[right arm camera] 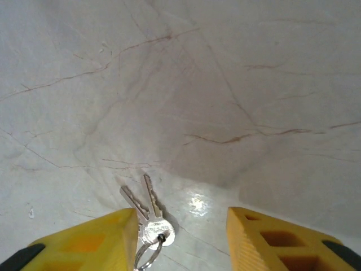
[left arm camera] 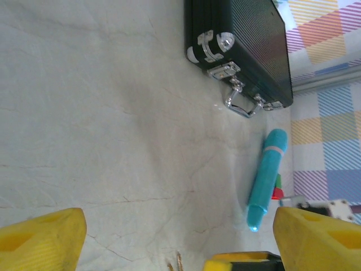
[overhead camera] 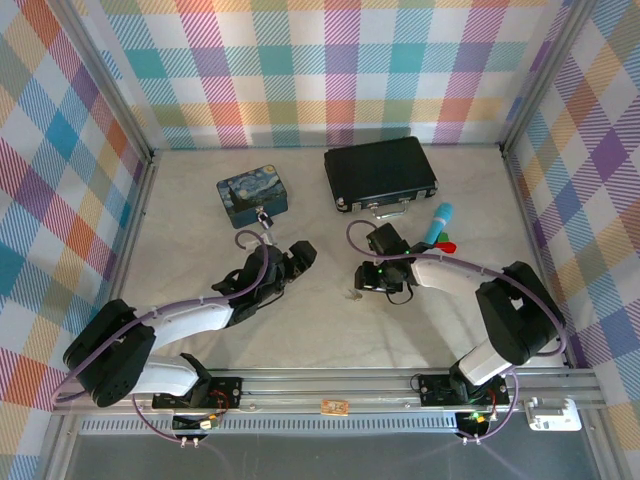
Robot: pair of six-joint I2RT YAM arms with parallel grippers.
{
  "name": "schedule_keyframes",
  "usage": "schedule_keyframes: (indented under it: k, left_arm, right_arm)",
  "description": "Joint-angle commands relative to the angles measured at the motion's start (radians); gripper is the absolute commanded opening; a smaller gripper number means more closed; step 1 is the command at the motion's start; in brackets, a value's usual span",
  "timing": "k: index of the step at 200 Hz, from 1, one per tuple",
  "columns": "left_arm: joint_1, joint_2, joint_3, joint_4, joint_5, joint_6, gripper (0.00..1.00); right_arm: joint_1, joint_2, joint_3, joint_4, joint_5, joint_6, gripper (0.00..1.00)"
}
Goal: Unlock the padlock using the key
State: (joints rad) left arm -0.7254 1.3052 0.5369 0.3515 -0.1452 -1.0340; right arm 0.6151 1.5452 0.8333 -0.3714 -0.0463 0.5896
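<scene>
The right tool [right arm camera: 180, 217] has its yellow fingers spread and pinches nothing. On the pale marbled bench [right arm camera: 237, 84] just under it lie two thin silvery metal keys [right arm camera: 148, 217] on a small ring. They sit inside the gap but hard against the finger on the left of the wrist view; whether that finger touches them I cannot tell. Their long axes run away from the tool, blades outward and ring end nearest the wrist, so I judge the tool must shift toward that side to centre them.

The tiny silver-grey padlock [overhead camera: 264, 216] hangs at the near face of the blue painted tin [overhead camera: 253, 195], well apart from the keys. The left tool [left arm camera: 177, 226], spread wide and empty, is the nearer one to it.

No writing or brand can be read on the tin or on the black briefcase [overhead camera: 380, 172].
</scene>
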Motion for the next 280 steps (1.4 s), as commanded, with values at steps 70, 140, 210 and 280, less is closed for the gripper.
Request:
schedule_keyframes:
  k: [70, 140, 210, 280]
  left_arm:
    - [0.021, -0.085, 0.019, -0.147, -0.089, 0.047, 0.89]
    - [0.023, -0.126, 0.012, -0.181, -0.119, 0.055, 0.9]
    - [0.024, -0.155, 0.004, -0.203, -0.133, 0.08, 0.9]
    - [0.059, -0.132, -0.002, -0.094, -0.025, 0.093, 0.89]
  right_arm:
    - [0.156, 0.096, 0.105, -0.13, 0.15, 0.0, 0.44]
    - [0.166, 0.204, 0.113, -0.137, 0.201, 0.055, 0.27]
    - [0.129, 0.119, 0.051, -0.023, 0.121, 0.052, 0.0]
    - [0.023, -0.072, 0.006, 0.122, -0.126, -0.061, 0.0]
